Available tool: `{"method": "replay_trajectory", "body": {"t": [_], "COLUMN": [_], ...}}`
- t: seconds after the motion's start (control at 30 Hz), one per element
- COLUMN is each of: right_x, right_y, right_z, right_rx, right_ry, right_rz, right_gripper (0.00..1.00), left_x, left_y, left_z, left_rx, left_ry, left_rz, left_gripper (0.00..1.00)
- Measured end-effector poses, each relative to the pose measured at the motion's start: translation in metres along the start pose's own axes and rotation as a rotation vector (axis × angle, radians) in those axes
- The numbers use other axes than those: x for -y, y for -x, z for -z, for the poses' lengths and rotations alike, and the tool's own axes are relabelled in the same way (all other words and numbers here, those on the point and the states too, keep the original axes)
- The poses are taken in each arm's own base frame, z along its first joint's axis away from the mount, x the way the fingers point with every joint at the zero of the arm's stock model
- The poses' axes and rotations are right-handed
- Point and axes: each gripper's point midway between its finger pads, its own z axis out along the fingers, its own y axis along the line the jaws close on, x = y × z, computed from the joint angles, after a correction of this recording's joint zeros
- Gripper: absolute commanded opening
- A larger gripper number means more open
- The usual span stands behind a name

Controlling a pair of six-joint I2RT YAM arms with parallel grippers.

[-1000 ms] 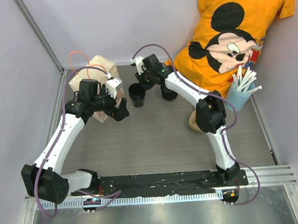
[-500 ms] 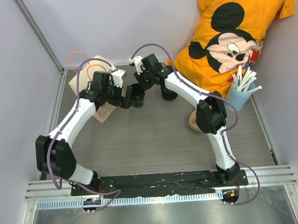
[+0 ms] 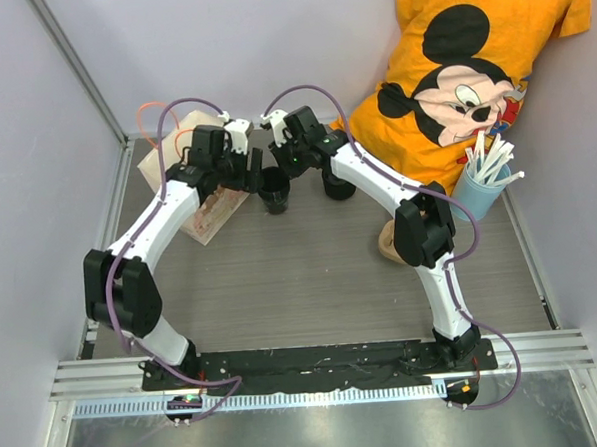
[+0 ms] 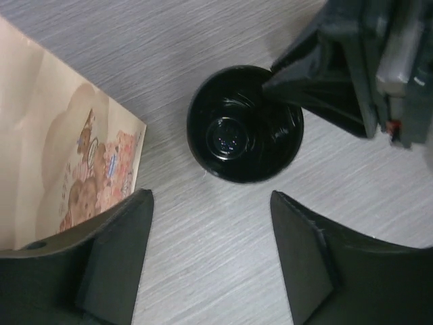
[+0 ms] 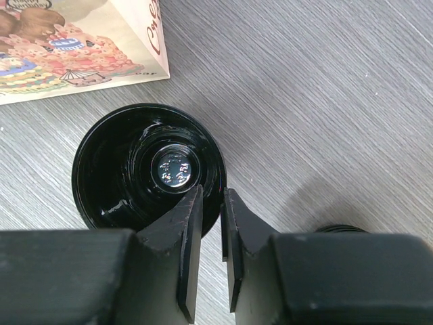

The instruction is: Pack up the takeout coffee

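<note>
right gripper (image 5: pixel 212 196) pinches the rim of the small round black disposable cup (image 5: pixel 128 172), left gripper (image 4: pixel 211 203) hangs open above it, brown paper bag (image 4: pixel 61 156) beside.

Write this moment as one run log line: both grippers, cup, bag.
right gripper: shut on cup rim | left gripper: open, over cup | cup: upright, no lid | paper bag: standing beside cup

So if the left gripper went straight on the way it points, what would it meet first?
Most likely the cup, which lies ahead between the left gripper's open fingers; the right gripper pinches its rim. Depth is uncertain.
</note>
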Motion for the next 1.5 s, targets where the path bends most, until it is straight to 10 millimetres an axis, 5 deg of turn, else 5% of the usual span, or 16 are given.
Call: {"method": "replay_trajectory", "body": {"t": [0.17,0.33,0.73,0.83,1.5], "right_x": [0.0,-0.001,-0.001,-0.002,-0.004], "right_y": [0.0,0.0,0.001,0.002,0.003], "right_z": [0.0,0.0,0.001,0.002,0.003], "right_rx": [0.0,0.0,0.002,0.005,0.009], "right_ry": [0.0,0.0,0.001,0.004,0.016], "right_rz": [-0.008,-0.011,-0.031,-0.032,-0.032], "right_gripper": [0.23,0.23,0.22,0.22,0.22], "left_x": [-0.003,-0.004,-0.003,-0.003,-0.003], "left_y": [-0.007,-0.009,-0.007,-0.011,-0.012], "left_z": [-0.02,-0.034,-0.045,-0.049,-0.056], "left_rx": [-0.036,-0.055,-0.057,-0.068,-0.074], "left_ry": [-0.002,-0.008,-0.018,-0.018,-0.012], "left_rz": [0.014,0.031,0.052,0.055,0.054], "left_gripper": [0.56,0.54,0.34,0.4,0.29]}}
